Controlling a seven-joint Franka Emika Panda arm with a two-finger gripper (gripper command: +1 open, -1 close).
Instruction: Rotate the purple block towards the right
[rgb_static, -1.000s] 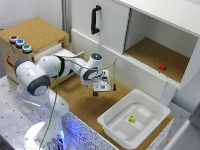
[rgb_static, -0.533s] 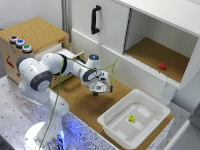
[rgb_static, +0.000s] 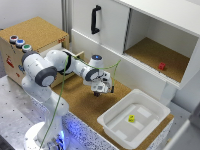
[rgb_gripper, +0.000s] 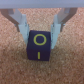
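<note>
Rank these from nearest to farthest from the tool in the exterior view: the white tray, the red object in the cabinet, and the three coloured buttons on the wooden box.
1. White tray, just to the exterior view's right of the tool.
2. Red object, on the open cabinet shelf, upper right.
3. Coloured buttons, on the wooden box at far left.

across the earlier exterior views the arm (rgb_static: 60, 65) swings its elbow toward the exterior view's right and draws in closer to its base, while the gripper (rgb_static: 101, 91) sinks a little lower over the cork and turns slightly about its wrist.
</note>
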